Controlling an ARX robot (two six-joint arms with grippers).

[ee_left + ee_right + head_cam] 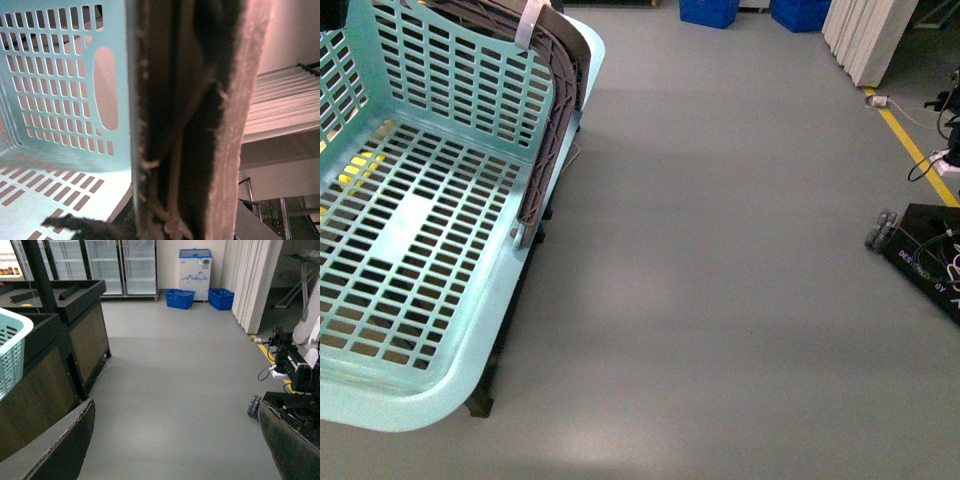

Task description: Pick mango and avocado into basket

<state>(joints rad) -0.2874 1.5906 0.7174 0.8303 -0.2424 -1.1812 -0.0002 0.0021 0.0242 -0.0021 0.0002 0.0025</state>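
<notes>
The basket (470,390) stands left of the grey floor (720,250). The right gripper (176,410) is spread wide. Whether the left gripper (190,125), close by the basket's wall, is spread or pressed together cannot be told.

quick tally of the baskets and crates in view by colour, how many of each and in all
turquoise basket: 1
blue crates: 2
total: 3

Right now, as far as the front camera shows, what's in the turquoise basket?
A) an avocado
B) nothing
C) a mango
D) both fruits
B: the basket shows a bare slotted bottom in the front view, no fruit on it; its left end is out of frame.
</notes>
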